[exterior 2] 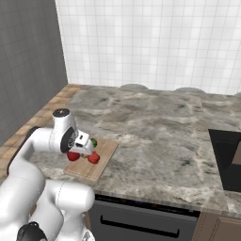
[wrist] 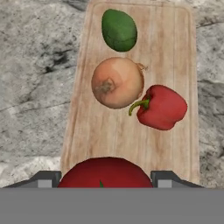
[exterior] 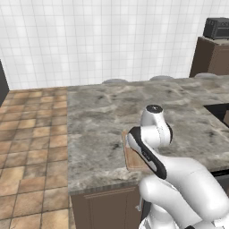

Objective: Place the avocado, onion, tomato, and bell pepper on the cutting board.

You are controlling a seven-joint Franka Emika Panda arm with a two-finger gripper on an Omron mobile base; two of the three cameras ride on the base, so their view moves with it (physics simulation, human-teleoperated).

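Dark green oval avocado [wrist: 119, 30], tan round onion [wrist: 117, 82] and red lobed bell pepper [wrist: 162, 107] already lie on the light-brown wooden cutting board [wrist: 173, 48], leaving only the round red tomato [wrist: 105, 173], held between the hand's [wrist: 105, 180] fingertips over the board's near end, seemingly unreleased.

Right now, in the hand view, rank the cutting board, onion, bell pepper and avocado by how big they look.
1. cutting board, by far the largest.
2. onion.
3. bell pepper, close to the onion; ranking unsure.
4. avocado, though it lies farthest from the camera, so it may only look smaller.
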